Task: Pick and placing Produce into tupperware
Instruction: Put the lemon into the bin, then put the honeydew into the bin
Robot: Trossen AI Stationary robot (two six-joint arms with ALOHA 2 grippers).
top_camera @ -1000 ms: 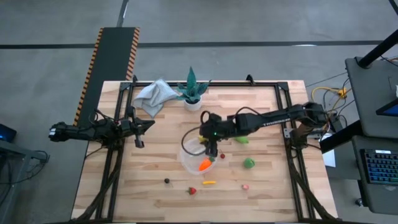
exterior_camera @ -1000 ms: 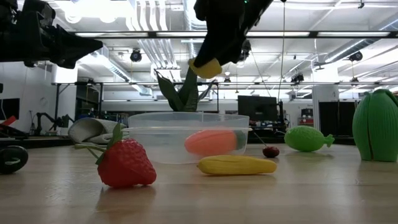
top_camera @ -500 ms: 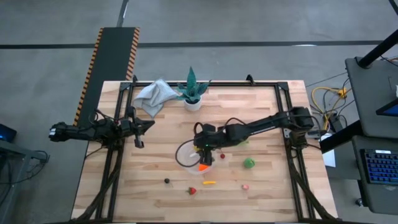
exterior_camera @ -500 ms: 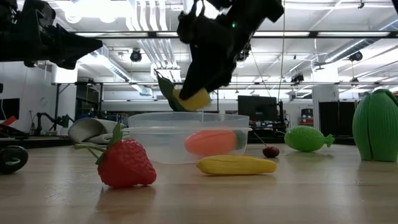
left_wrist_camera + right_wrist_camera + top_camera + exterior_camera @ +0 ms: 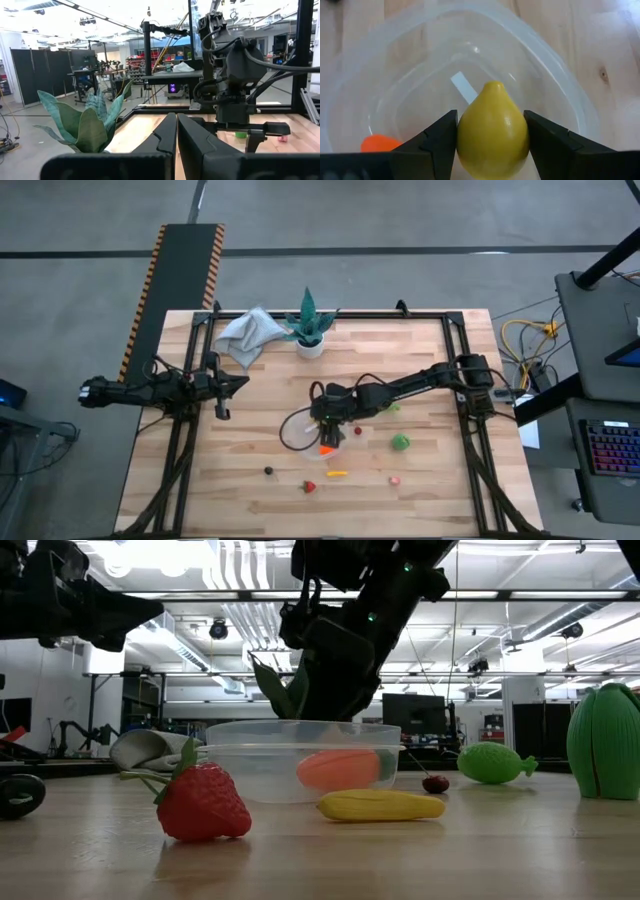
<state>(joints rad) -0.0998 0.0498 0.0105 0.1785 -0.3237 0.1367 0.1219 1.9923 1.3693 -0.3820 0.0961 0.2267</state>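
Spanning the scene, wooden table (image 5: 250, 470); near its middle, clear tupperware (image 5: 296, 430) with orange carrot (image 5: 327, 448) at its rim. Lowered from above the rim a second ago, now down inside: right end effector (image 5: 321, 423), clamped on yellow lemon (image 5: 492, 131), release apparently next. Parked at the left edge, fingers together: left end effector (image 5: 240, 381)

Even, bright overhead light covers the wooden table (image 5: 420, 470) from above, with only faint shadows. At table height, ceiling lights (image 5: 250, 570) glare white, leaving the arm as a dark silhouette; the strawberry (image 5: 203, 802) up close looks slightly soft. In the right wrist view the lemon (image 5: 492, 131) is sharp, with a small highlight, and the tupperware (image 5: 560, 100) is hazy.
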